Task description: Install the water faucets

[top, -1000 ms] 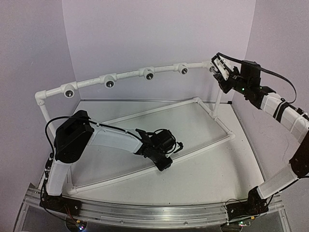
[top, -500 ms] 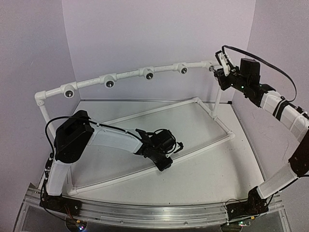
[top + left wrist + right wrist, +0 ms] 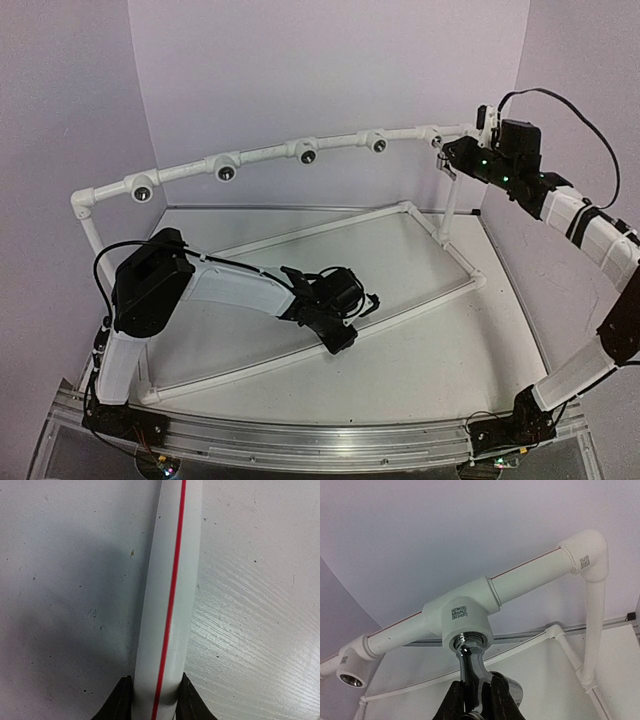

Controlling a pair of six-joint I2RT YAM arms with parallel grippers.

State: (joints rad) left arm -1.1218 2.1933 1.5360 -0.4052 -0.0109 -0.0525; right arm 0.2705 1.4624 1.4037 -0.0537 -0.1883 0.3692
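Right claw (image 3: 479,694) clamps the chrome faucet (image 3: 471,666), its end in the tee fitting (image 3: 464,616), while left claw (image 3: 155,694) pinches the red-striped pipe (image 3: 170,605).

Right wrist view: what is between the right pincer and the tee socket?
The chrome faucet: its threaded end meets the tee socket, and its body is clamped in the right pincer. Seen in the right wrist view.

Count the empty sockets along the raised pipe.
4. First socket at the far left, second socket, third socket, fourth socket. The right-end socket holds a faucet. None seems hidden.
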